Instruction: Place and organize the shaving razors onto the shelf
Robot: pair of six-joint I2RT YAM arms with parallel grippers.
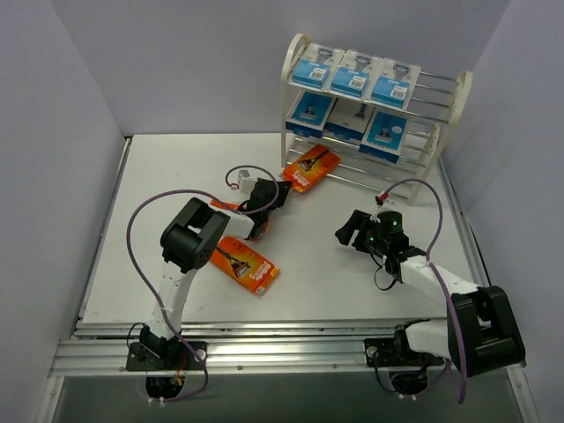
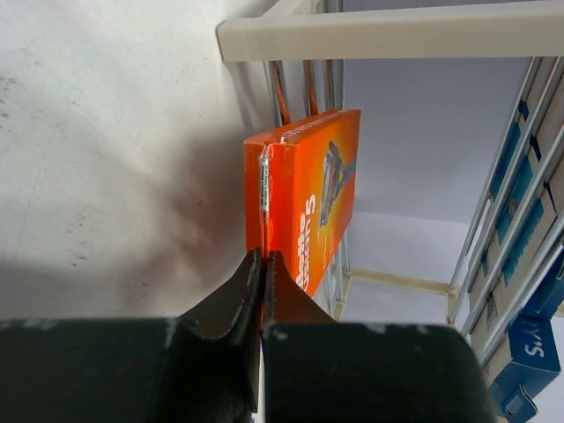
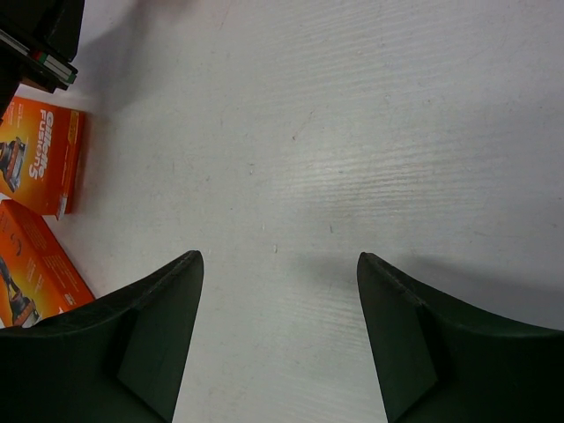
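we are looking at the orange box [image 1: 310,167] lying partly on the bottom rails at the left end of the shelf [image 1: 288,84], its long axis running straight from the left fingers [image 2: 233,304] onto the bottom tier, its near short end right at their tips; we cannot tell whether they are touching. those fingers are pinching fully together on nothing, so we are judging the next move to be a push along that axis. the right fingers [image 3: 154,339] are hanging wide apart and empty further out from the shelf, leaving the left arm nearer.
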